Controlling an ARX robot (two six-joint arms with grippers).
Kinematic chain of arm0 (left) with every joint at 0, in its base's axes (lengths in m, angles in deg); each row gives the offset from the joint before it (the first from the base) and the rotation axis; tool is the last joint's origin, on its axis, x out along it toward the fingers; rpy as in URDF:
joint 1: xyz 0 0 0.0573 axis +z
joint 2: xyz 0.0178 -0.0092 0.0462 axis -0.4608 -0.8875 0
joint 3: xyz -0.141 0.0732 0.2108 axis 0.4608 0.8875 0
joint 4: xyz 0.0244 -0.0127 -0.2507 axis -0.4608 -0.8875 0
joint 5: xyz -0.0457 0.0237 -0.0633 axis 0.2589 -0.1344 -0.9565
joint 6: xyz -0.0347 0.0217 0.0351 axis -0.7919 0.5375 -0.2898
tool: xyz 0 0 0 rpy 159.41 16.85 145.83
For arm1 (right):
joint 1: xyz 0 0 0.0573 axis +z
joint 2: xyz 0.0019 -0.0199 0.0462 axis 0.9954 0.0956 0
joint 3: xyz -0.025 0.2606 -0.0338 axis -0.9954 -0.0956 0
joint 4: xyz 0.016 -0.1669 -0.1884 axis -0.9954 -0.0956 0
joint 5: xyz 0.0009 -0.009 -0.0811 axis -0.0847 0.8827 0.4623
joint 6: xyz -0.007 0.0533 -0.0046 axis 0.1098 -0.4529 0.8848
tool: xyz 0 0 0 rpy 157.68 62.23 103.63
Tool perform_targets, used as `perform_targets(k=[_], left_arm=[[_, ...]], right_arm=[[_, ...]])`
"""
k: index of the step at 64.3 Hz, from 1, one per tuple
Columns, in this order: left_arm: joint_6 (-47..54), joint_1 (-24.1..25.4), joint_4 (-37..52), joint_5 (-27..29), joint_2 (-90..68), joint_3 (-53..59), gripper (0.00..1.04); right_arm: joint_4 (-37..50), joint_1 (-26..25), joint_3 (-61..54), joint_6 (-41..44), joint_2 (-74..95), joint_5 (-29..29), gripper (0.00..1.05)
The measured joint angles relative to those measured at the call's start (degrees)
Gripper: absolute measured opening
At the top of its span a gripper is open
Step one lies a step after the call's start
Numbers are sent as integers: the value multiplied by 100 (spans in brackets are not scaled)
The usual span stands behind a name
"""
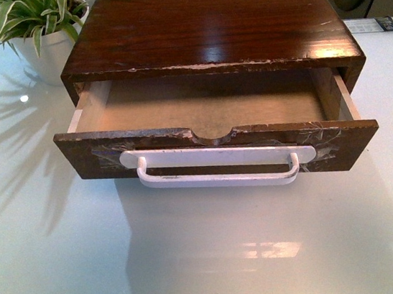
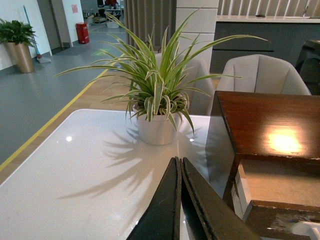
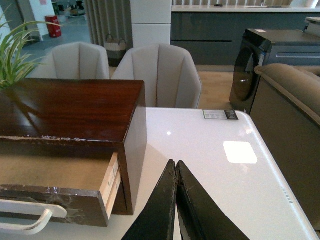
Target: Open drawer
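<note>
The drawer (image 1: 211, 148) stands pulled out of its dark-brown wooden cabinet (image 1: 202, 23), showing a pale bare inside. Its front carries a long white bar handle (image 1: 217, 166), clear tape patches and a half-round notch in the top edge. Neither arm appears in the front view. My left gripper (image 2: 178, 161) is shut with nothing in it, hovering over the table to the left of the drawer (image 2: 272, 200). On the other side my right gripper (image 3: 175, 164) is shut and empty too, over the table to the right of the drawer (image 3: 55, 185).
A potted spider plant (image 1: 32, 24) in a white pot stands at the cabinet's back left corner. The glossy white table (image 1: 197, 263) stretches in front of the drawer. Padded chairs (image 3: 157, 75) and a dark appliance (image 3: 260, 65) stand beyond the table's far edge.
</note>
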Motion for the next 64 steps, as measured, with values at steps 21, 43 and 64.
perform_targets(k=[21,43,64], left_arm=[[0,0,-708,0,713,-2,2],[2,0,-1683,0,1659,-2,2],[2,0,-1683,-2,1659,-2,25]], right_arm=[[0,0,0,0,-2,-2,2],[-2,0,0,0,-7,0,2],[-2,0,0,0,-7,0,52]])
